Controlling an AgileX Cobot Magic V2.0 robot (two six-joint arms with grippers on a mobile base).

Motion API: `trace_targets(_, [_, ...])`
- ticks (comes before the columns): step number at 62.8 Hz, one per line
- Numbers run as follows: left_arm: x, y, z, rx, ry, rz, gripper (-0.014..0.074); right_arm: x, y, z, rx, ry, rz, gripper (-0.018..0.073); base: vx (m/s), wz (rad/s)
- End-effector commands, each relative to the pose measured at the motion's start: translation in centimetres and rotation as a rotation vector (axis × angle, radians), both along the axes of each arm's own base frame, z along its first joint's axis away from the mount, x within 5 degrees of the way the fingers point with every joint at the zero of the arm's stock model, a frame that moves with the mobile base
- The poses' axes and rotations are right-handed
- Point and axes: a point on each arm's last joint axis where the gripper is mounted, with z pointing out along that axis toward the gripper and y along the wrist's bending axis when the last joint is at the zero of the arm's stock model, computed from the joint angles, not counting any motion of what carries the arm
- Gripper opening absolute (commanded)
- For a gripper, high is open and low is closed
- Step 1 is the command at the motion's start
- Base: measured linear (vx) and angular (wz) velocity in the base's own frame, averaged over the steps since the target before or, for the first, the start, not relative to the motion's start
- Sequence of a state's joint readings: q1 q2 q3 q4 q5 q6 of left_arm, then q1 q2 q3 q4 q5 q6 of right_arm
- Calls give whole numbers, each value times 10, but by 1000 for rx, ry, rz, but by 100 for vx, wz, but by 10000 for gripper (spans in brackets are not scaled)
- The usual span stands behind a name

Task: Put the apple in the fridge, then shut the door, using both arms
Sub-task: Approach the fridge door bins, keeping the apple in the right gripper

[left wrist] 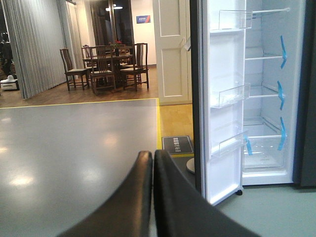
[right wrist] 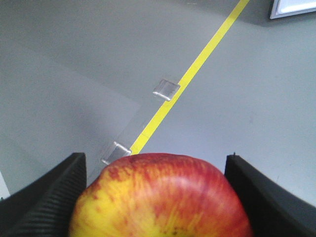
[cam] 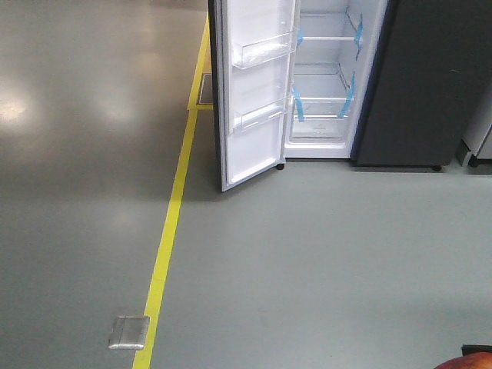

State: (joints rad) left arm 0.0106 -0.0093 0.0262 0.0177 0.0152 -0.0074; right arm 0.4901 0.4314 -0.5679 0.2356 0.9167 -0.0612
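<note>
The fridge [cam: 327, 77] stands open at the far side of the floor, its white shelves and blue tape strips showing [left wrist: 269, 98]. Its door [cam: 254, 92] is swung out to the left, white inner face and clear bins toward me [left wrist: 224, 98]. The red and yellow apple [right wrist: 163, 202] fills the bottom of the right wrist view, where my right gripper [right wrist: 155, 165] is shut on it with a black finger on each side. A sliver of the apple [cam: 469, 363] shows at the bottom right of the front view. My left gripper [left wrist: 153, 163] is shut on nothing, pointing level across the room left of the door.
A yellow floor line [cam: 169, 231] runs from the door's left toward me, with a metal floor plate [cam: 128, 332] beside it. The fridge's other door, dark grey, is shut on the right. A dining table and chairs [left wrist: 106, 64] stand far back left.
</note>
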Motion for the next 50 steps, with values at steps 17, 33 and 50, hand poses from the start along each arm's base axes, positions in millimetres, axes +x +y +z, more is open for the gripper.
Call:
trace_targets(17, [2,0,-2,-12,-26,-1,-6,4,2,13,53,-68,-10,348,32,-4])
trace_targets(33, [2,0,-2,-12,-26,-1,-6,4,2,13,53,-68,-10,348,30,-4])
trace_targets(50, [2,0,-2,-12,-26,-1,-6,4,2,13,53,-68,-10,348,28,-2])
